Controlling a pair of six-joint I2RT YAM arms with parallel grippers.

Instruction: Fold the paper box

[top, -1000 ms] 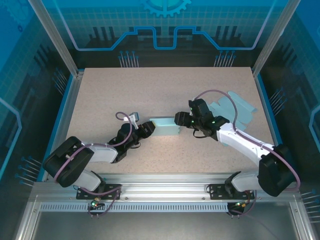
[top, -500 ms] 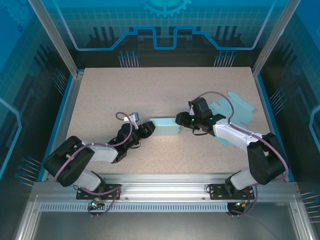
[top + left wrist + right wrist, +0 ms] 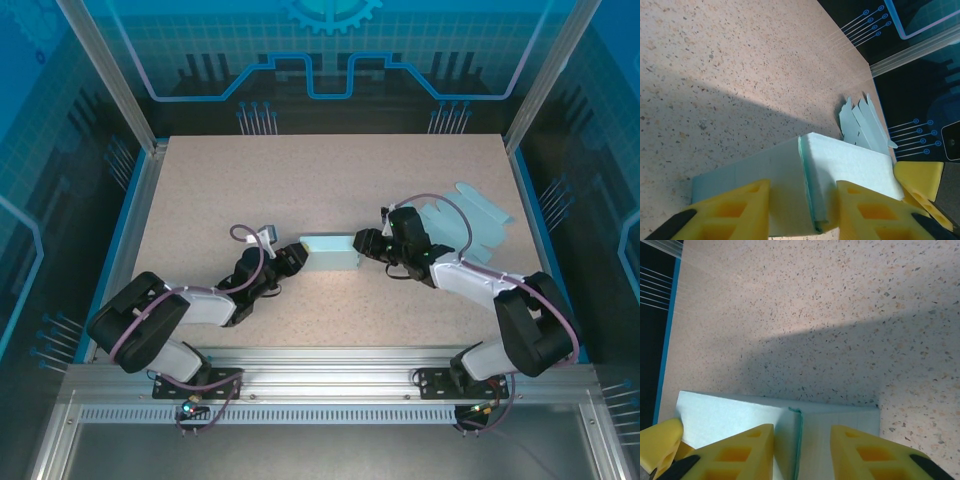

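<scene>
Your table (image 3: 300, 180) is a speckled beige slab with blue edging along its sides. A little nearer than its middle you have the pale green paper box (image 3: 330, 252) lying on it, long side running left to right. Well apart, by the right edge, a fanned pile of flat paper blanks (image 3: 470, 215) in the same colour rests on the surface

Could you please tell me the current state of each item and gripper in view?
paper box: folded into a block, lying flat, a seam showing on its upper face.
spare paper blanks: unfolded, flat, fanned in a pile.
left gripper: jaws apart at the box's left end; grip unclear.
right gripper: jaws apart at the box's right end; grip unclear.
</scene>
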